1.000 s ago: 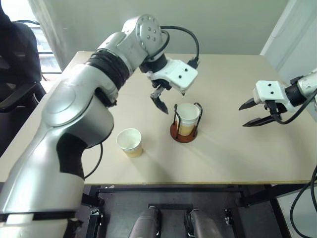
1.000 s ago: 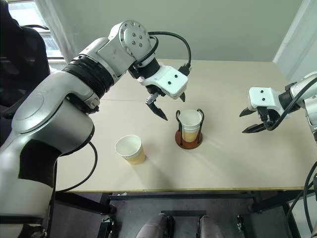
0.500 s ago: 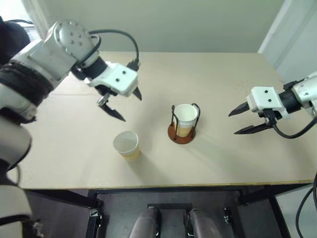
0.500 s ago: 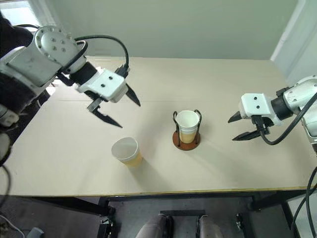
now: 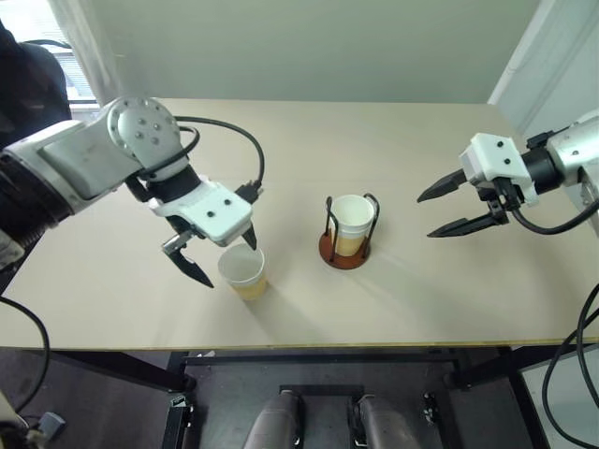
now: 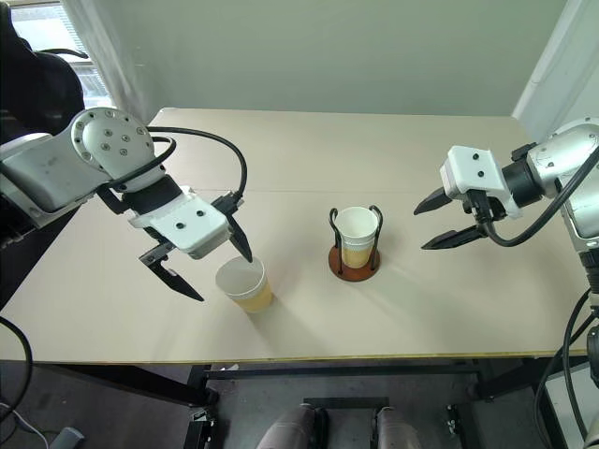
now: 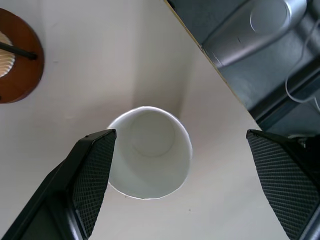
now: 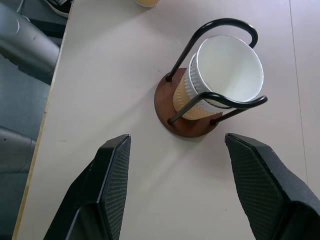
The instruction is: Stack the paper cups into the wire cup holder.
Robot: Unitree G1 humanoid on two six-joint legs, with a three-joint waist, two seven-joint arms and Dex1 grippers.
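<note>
Two arms are reaching over the tan table (image 5: 412,309), one from each side of the frame. At centre left, the left gripper (image 5: 223,254) is pointing steeply down with its fingers spread wide and empty, straddling the loose paper cup (image 5: 243,271) just below it; the left wrist view is looking straight into that cup's white mouth, one finger (image 7: 92,170) at the rim and the other well clear of it. This cup is standing upright near the table's front edge, in the lower middle of the frame. Just right of centre, the wire cup holder (image 5: 348,251) is carrying nested cups (image 8: 227,70) inside its black loops, apart from the loose cup. At upper right, the right gripper (image 5: 430,212) is hovering with fingers parted and empty, aimed leftward toward the holder. Bare tabletop is lying open between holder and right gripper and across the far half of the table.
</note>
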